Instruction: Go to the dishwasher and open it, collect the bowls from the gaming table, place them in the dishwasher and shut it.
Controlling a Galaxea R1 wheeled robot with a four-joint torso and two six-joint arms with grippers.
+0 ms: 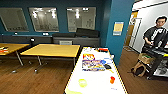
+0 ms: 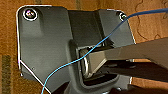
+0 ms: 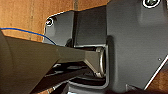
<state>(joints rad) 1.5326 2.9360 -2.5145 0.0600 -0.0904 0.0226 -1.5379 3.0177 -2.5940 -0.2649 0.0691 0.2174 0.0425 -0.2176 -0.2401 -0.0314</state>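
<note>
The gaming table (image 1: 100, 85), long and white-topped, runs from the lower centre of the head view up toward mid-frame. Two bowls rest on its near end, well apart: the pale yellow-green bowl (image 1: 82, 82) toward the left edge, the orange-red bowl (image 1: 112, 79) toward the right edge. Colourful game boxes (image 1: 93, 63) lie further up the table.

Two yellow-topped tables (image 1: 52, 50) occupy the left of the frame on wood flooring (image 1: 32, 80). A person (image 1: 156, 32) stands at the right edge beside a dark rig.

Both wrist views show robot plate, a blue cable (image 2: 75, 61) and wood floor beneath. Whether either pincer is apart or together cannot be told.
</note>
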